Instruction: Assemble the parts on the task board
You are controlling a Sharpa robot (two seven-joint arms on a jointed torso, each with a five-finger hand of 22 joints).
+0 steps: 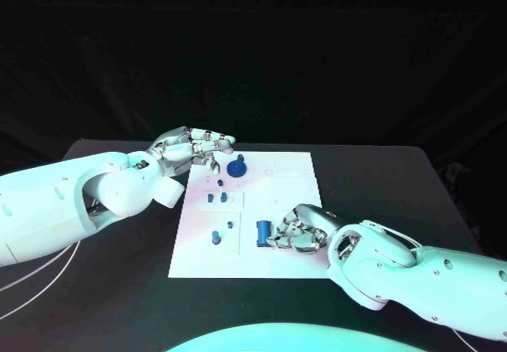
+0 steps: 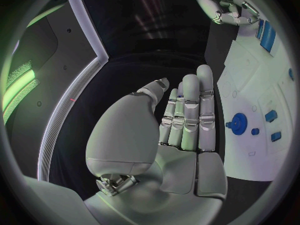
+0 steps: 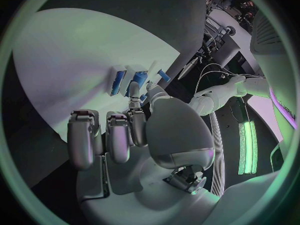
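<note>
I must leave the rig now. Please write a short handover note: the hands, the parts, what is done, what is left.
Left hand: open, fingers straight, at the task board's far left corner, holding nothing.
Right hand: at the board's near right, fingertips at the long blue part; a firm hold cannot be confirmed.
Round blue part is on the far end; small blue parts lie mid-board.
Assembly appears unfinished.
</note>
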